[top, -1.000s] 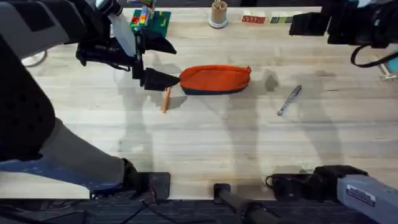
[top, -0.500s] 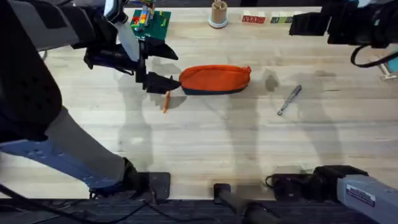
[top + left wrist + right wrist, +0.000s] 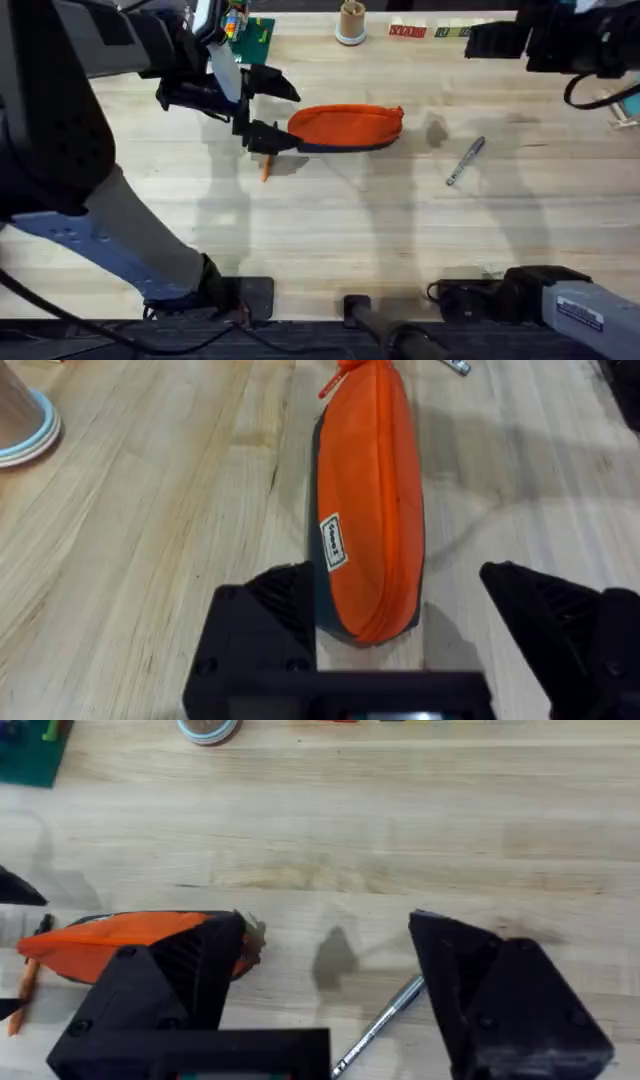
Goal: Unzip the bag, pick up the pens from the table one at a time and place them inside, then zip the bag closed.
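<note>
The soft orange fabric bag (image 3: 370, 510) lies lengthwise away from the left gripper (image 3: 420, 630), its near end between wide-open jaws.

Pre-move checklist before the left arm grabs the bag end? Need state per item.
1. Left gripper open: ok, jaws spread in the left wrist view.
2. Jaws straddle the near end of the bag: ok, its end sits between them.
3. Bag zipped: ok, top seam looks closed along its length, so unzipping is not yet done.
4. Zipper pull located: cannot tell; an orange tab shows at the far end, but whether it is the pull is unclear.
5. Orange pen clear of the jaws: not ok, it lies right by the bag end under the left gripper.
6. Silver pen on the table, right gripper open above it: ok.
</note>
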Motion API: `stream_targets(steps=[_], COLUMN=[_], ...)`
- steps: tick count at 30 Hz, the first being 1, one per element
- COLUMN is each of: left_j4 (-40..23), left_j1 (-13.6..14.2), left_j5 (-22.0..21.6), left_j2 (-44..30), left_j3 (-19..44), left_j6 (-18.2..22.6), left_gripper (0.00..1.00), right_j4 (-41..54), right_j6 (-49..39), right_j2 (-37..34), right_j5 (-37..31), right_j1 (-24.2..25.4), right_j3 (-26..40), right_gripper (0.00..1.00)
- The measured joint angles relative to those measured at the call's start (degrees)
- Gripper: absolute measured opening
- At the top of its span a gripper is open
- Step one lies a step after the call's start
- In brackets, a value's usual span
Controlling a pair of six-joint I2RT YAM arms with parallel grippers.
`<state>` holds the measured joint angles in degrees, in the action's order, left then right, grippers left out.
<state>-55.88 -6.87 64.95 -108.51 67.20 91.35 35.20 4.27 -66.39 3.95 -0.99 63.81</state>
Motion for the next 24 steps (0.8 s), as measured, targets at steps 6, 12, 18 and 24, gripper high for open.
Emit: stream_targets(steps=[6, 12, 18, 24], left_j4=[0.2, 0.1, 0.4, 0.4], left_j1=[-0.1, -0.1, -0.1, -0.1], left_j5=[0.0, 0.0, 0.0, 0.0], left_j2=[0.0, 0.0, 0.0, 0.0], left_j3=[0.0, 0.0, 0.0, 0.0], left_j6=[0.0, -0.2, 0.2, 0.2], left_gripper=[0.993, 0.912, 0.067, 0.045], right_j4=[0.1, 0.1, 0.1, 0.1], right_j6=[0.0, 0.0, 0.0, 0.0], right_j2=[0.0, 0.0, 0.0, 0.0], right_j5=[0.0, 0.0, 0.0, 0.0], right_j1=[0.0, 0.0, 0.0, 0.0], right_j3=[0.0, 0.0, 0.0, 0.0], right_gripper=[0.997, 0.997, 0.996, 0.997])
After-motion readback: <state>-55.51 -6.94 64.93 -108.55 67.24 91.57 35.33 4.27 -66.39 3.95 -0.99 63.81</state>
